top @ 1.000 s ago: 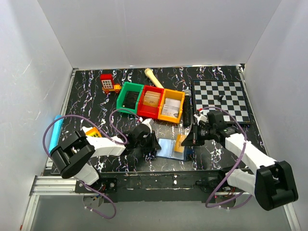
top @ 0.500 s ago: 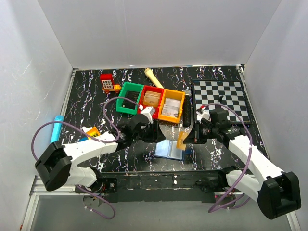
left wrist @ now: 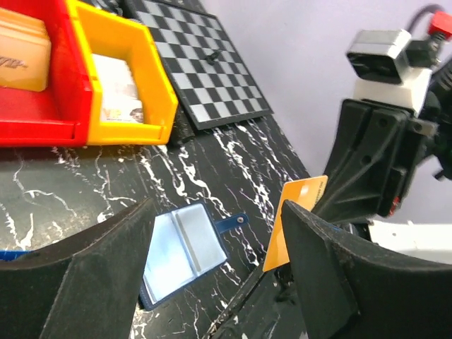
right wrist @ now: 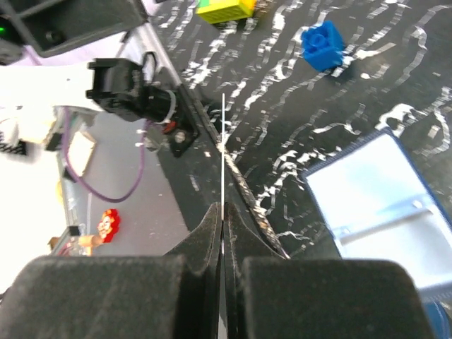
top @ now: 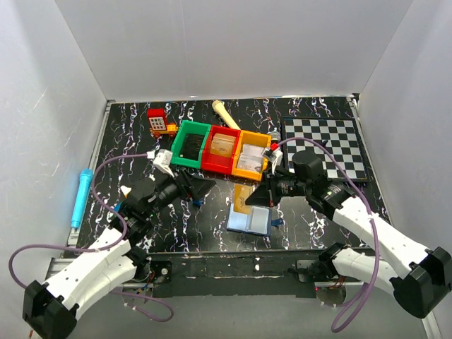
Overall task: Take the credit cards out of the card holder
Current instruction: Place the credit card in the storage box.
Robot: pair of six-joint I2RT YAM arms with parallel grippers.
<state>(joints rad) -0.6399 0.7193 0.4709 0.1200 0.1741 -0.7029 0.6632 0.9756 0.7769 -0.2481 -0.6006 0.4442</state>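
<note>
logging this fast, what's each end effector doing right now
left end effector: open, holding nothing
right end effector: closed on the orange card

Top external sat high behind both arm bases, tilted down and forward, far enough back to take in the whole table (top: 127, 141) plus the white walls. Left wrist cam rode low and close over the table, facing right between the left gripper (left wrist: 219, 208) fingers toward the right gripper (left wrist: 326, 205). Right wrist cam looked down along its own fingers (right wrist: 296, 296), close in, toward the table's near-left edge. All three caught the unfolded card holder (top: 251, 221) (left wrist: 180, 247) (right wrist: 381, 198) and the orange card (top: 242, 200) (left wrist: 293, 222) (right wrist: 223, 141). Top and left wrist also shared the yellow bin (top: 252, 169) (left wrist: 159, 92) and the chessboard (top: 323, 145) (left wrist: 205, 63).
</note>
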